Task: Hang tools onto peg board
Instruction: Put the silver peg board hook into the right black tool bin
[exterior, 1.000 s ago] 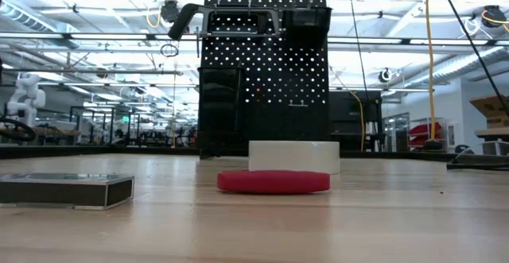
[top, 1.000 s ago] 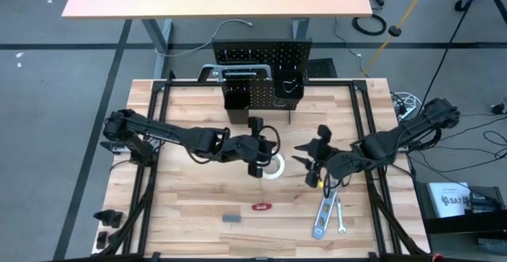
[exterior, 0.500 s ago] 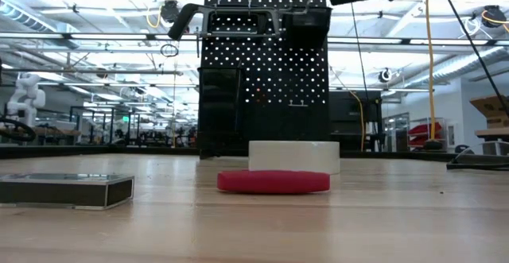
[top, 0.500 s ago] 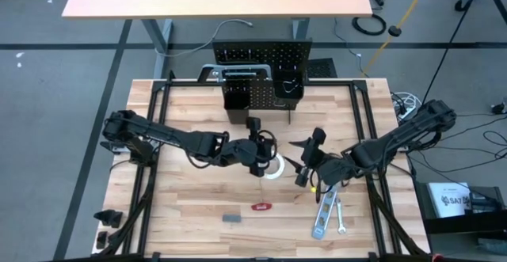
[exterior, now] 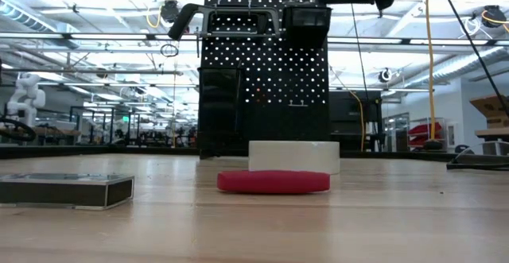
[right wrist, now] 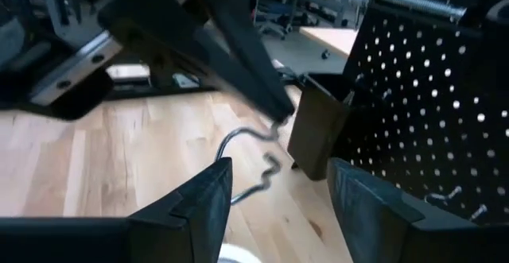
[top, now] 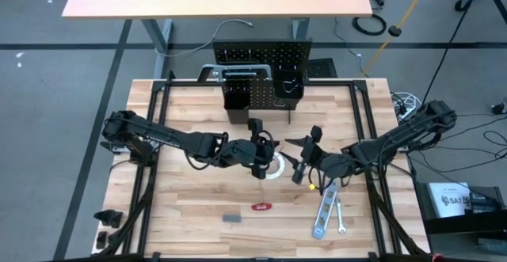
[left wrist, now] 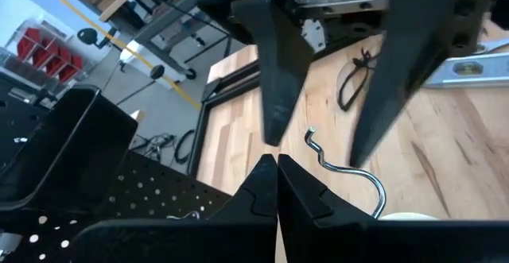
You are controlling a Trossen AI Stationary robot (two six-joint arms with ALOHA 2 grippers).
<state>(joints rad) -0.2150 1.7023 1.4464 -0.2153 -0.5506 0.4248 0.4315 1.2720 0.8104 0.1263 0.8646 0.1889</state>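
A bent silver wire hook [right wrist: 248, 156] hangs in the air above the white tape roll [top: 274, 167], and my left gripper [top: 259, 165] is shut on it. My right gripper [top: 298, 167] faces it from the table's right, open, with one finger [left wrist: 274, 80] on either side of the hook [left wrist: 343, 168]. The black peg board [top: 261, 55] stands upright at the table's far edge. It carries two box bins [top: 238, 96] and a hacksaw across its top. A silver level [top: 323, 213], a small wrench [top: 341, 216] and a red tool [top: 261, 206] lie flat on the table. My left gripper pinches one end of the wire hook [right wrist: 275, 122] between its two fingertips, coming in nearly level from the table's left. The rest of the wire curls away below and beyond the tips. The hook is clear of the table.
A small dark block [top: 230, 216] lies near the front beside the red tool. The black frame rails [top: 150, 135] run along the table's left and right sides. Bare wood lies between the tape roll and the peg board.
My right gripper has moved toward the table's left and down, closing in on the left gripper until its fingers stand around the hook. The left gripper has kept its place with the hook.
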